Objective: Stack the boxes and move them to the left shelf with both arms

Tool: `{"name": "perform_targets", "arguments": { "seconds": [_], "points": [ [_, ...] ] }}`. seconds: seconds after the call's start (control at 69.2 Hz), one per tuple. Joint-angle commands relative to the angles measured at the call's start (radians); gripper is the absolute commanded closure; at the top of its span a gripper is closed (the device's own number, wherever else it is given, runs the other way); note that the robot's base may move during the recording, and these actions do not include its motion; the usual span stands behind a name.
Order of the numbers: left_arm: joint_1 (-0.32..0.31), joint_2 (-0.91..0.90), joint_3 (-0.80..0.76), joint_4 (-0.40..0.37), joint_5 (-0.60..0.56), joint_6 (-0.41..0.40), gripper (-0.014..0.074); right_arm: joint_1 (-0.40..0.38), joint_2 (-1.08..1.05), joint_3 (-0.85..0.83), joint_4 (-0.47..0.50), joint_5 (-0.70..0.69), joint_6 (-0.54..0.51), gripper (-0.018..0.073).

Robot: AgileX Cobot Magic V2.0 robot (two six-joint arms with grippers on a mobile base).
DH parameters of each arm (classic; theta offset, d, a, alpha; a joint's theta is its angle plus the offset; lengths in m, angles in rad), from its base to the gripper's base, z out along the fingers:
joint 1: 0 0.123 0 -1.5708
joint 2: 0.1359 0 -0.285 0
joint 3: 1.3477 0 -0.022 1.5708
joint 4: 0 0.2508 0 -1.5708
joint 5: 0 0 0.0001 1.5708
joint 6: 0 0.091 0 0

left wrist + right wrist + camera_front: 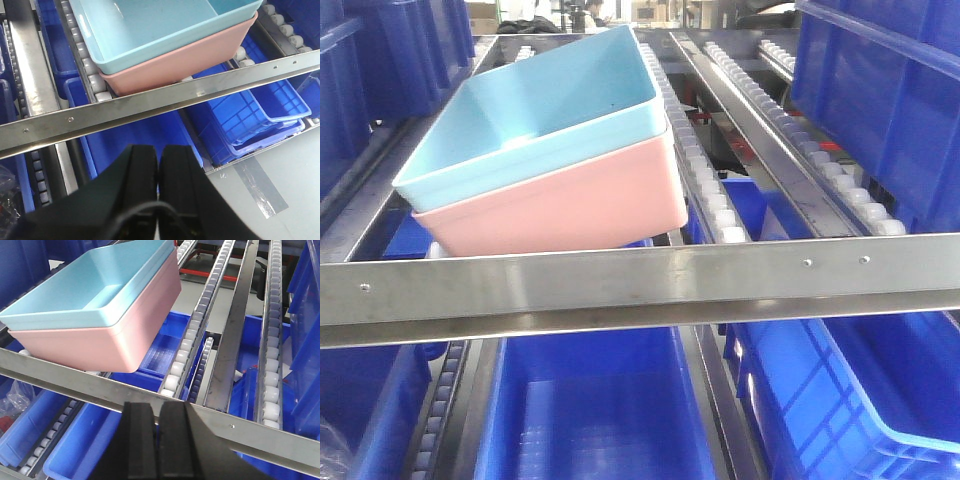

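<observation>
The light blue box [545,105] is nested in the salmon pink box [570,205]; the stack rests tilted on the white rollers [705,165] of the sloped steel shelf, just behind its bare metal front rail [620,285]. The stack also shows in the left wrist view [165,30] and the right wrist view [95,305]. My left gripper [158,155] is shut and empty, in front of and below the rail [150,102]. My right gripper [156,412] is shut and empty, at the rail [250,437], to the right of the stack.
Large dark blue crates [590,410] sit on the lower level under the rail, and more stand on the shelf at the right [885,90] and left [380,50]. A grey floor with tape [270,190] shows at the lower right of the left wrist view.
</observation>
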Motion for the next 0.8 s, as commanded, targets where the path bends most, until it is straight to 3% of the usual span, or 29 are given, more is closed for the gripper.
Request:
{"name": "perform_targets", "arguments": {
  "seconds": [0.0, 0.202, 0.275, 0.362, 0.434, 0.68, 0.781],
  "points": [
    [-0.009, -0.001, -0.029, -0.006, -0.079, -0.001, 0.0599, -0.005, -0.004, -0.027, -0.011, -0.092, -0.008, 0.0505],
    [-0.009, -0.009, -0.004, -0.008, -0.085, -0.001, 0.0599, -0.005, -0.004, -0.027, -0.011, -0.091, -0.008, 0.0505],
    [0.002, -0.052, 0.037, -0.096, -0.125, 0.001, 0.0599, -0.005, -0.004, -0.027, -0.011, -0.091, -0.008, 0.0505],
    [0.051, -0.162, 0.105, -0.113, -0.178, 0.048, 0.0599, -0.005, -0.004, -0.027, -0.011, -0.091, -0.008, 0.0505],
    [0.138, -0.267, 0.179, -0.113, -0.218, 0.104, 0.0599, -0.005, -0.004, -0.027, -0.011, -0.091, -0.008, 0.0505],
    [0.498, -0.539, 0.414, -0.113, -0.301, 0.106, 0.0599, -0.005, -0.004, -0.027, -0.011, -0.091, -0.008, 0.0505],
    [0.591, -0.598, 0.479, -0.113, -0.355, 0.106, 0.0599, -0.005, -0.004, -0.027, -0.011, -0.091, -0.008, 0.0505]
  ]
}}
